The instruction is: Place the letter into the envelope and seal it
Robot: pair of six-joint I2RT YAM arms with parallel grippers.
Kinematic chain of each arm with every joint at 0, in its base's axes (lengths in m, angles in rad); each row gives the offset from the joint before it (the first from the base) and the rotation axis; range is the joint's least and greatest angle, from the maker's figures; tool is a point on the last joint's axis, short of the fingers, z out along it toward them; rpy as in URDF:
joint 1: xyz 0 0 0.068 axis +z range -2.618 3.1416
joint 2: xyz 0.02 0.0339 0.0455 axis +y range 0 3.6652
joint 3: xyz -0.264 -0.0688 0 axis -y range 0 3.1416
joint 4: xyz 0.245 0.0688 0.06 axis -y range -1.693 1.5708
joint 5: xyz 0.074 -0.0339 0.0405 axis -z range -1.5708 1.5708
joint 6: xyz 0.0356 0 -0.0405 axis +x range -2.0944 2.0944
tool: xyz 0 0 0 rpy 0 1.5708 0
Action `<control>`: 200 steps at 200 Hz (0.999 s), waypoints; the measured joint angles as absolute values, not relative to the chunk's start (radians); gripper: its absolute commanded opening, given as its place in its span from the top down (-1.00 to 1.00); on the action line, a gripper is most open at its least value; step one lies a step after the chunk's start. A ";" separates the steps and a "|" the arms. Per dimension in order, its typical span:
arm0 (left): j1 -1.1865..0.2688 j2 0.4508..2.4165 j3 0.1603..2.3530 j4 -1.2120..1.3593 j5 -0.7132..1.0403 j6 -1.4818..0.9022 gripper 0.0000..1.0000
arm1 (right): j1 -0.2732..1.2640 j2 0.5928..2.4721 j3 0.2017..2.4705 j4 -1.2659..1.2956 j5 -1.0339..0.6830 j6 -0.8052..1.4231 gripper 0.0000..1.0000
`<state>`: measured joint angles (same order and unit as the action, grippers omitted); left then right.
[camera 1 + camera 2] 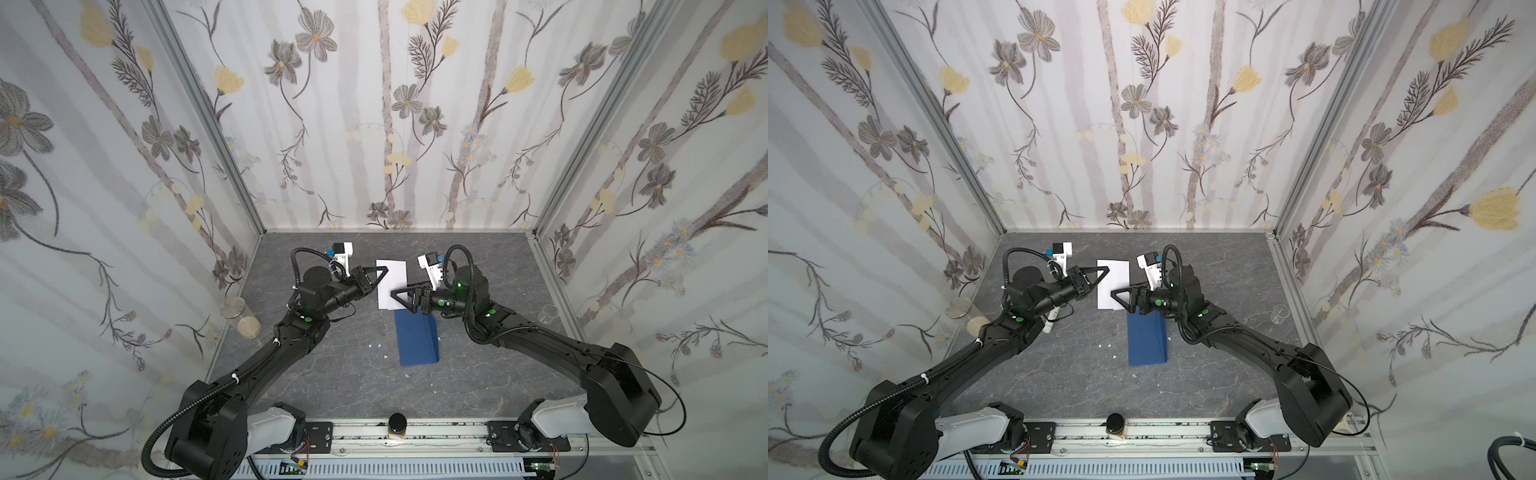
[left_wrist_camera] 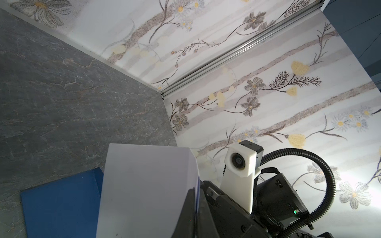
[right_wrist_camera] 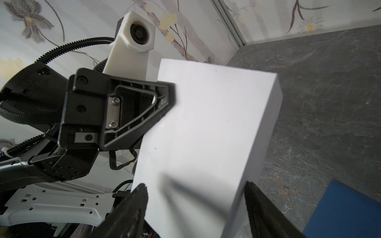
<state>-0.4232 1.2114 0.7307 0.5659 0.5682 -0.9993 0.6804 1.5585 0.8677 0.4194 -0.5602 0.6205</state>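
Note:
The letter is a folded white sheet held off the grey table, plain side up. My left gripper is shut on the letter's left edge; a thin blue border shows at the pinch. My right gripper is open, and in the right wrist view its two fingers stand wide apart on either side of the letter. The dark blue envelope lies flat on the table just in front of the letter.
Two glass jars stand by the left wall and a small clear beaker by the right wall. A dark-lidded jar sits on the front rail. A white tube lies under my left arm. Small white scraps dot the table.

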 measured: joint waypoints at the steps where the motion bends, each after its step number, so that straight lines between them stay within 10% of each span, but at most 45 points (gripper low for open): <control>1: -0.424 1.211 0.731 0.566 0.568 -1.000 1.00 | 0.680 1.559 0.868 0.420 -0.561 0.620 -0.46; 163: -0.439 1.225 0.699 0.611 0.524 -1.021 1.00 | 0.680 1.555 0.848 0.467 -0.595 0.654 0.62; 200: -0.439 1.222 0.686 0.612 0.507 -1.018 0.24 | 0.680 1.553 0.843 0.467 -0.595 0.664 1.00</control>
<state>-0.4385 1.2224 0.6861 0.6125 0.5072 -1.0180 0.6804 1.5532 0.8429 0.4671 -0.5945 0.6636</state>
